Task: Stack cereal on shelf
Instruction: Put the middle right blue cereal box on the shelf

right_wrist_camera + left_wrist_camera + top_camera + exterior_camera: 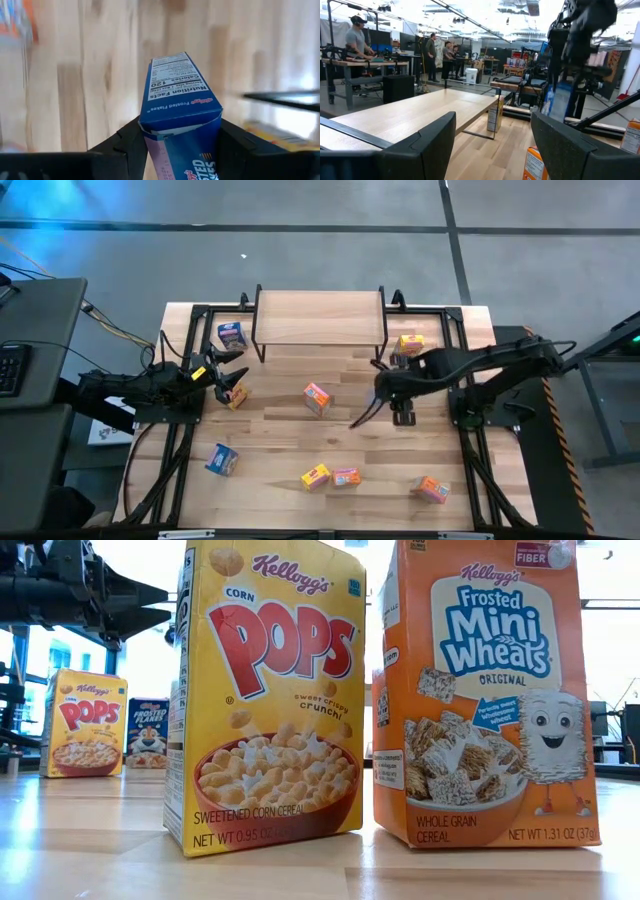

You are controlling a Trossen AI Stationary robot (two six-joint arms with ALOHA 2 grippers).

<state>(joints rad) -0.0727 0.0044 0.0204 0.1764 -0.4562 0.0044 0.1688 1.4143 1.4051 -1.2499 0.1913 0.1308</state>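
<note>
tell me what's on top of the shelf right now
Nothing: the shelf plank is bare in the high view. The floor under it stays hidden; one box stands by its leg.

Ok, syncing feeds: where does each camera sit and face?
High: overhead, straight down on the table, shelf and both arms.
Low: tabletop height, level past Corn Pops box and Mini-Wheats box; an arm upper left.
Left wrist: behind open left gripper, facing the shelf.
Right wrist: above right gripper clamping blue Frosted Flakes box.
High and left wrist share the shelf.

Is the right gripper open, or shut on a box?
Shut on a blue box: in the right wrist view, its fingers press both sides.
</note>
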